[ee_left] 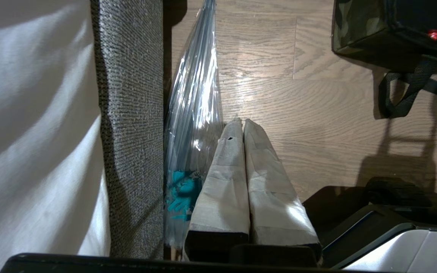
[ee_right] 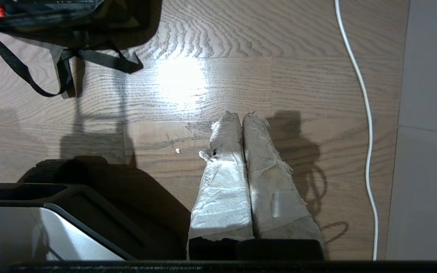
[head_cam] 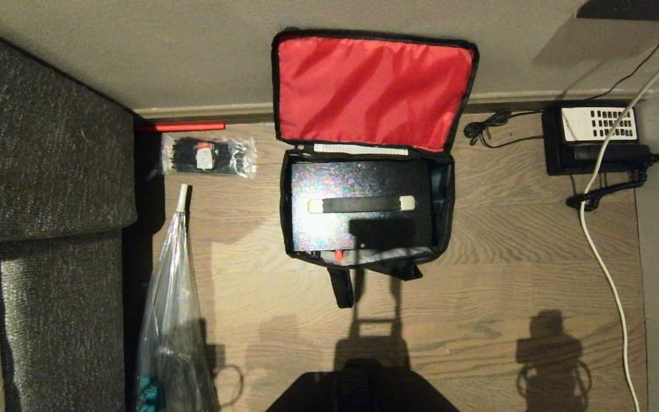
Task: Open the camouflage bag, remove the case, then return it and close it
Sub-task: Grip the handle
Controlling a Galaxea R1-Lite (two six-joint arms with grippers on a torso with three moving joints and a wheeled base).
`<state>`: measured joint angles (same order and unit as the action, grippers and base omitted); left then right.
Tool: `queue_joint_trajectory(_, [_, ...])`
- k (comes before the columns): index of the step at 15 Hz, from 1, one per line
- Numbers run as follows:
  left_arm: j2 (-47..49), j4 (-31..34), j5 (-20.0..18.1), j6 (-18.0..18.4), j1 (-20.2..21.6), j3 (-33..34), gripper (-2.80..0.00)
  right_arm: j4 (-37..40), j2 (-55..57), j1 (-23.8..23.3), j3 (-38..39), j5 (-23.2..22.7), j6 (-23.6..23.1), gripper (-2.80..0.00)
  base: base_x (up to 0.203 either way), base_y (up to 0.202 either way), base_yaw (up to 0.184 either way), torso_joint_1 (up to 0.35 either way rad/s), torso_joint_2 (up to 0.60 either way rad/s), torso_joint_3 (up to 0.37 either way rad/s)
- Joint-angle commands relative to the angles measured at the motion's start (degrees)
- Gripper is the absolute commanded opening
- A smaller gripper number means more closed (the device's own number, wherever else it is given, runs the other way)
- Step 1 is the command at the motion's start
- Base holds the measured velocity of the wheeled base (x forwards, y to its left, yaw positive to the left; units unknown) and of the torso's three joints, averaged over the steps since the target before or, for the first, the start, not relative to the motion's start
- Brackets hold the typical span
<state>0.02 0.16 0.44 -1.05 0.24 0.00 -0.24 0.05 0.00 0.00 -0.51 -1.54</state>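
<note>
camouflage bag (head_cam: 447,189) lies open at upper centre, case (head_cam: 358,200) inside; left gripper (ee_left: 240,123) and right gripper (ee_right: 240,115) are pressed together, so a snug case could slip when lifted.

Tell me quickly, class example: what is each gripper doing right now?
Left gripper: closed, holding nothing, hanging above the wooden floor beside the clear plastic umbrella.
Right gripper: closed, holding nothing, above bare floor.

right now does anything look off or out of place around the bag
Nothing is spilled or broken. The bag lies open, its red lid flipped against the wall, the case sitting squarely inside. Only a strap trails loose on the floor.
</note>
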Motion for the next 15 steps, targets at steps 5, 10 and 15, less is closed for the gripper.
queue_joint_trajectory(5, [0.0,0.0,0.0,0.3,0.0,0.2,-2.8,0.0,0.3,0.0,0.0,0.0,0.0,-2.8,0.0,0.0,0.0,0.003,0.0,0.087])
queue_joint_trajectory(10, [0.0,0.0,0.0,0.3,0.0,0.2,-2.8,0.0,0.3,0.0,0.0,0.0,0.0,-2.8,0.0,0.0,0.0,0.0,0.0,0.0])
queue_joint_trajectory(15, [0.0,0.0,0.0,0.3,0.0,0.2,-2.8,0.0,0.3,0.0,0.0,0.0,0.0,-2.8,0.0,0.0,0.0,0.0,0.0,0.0])
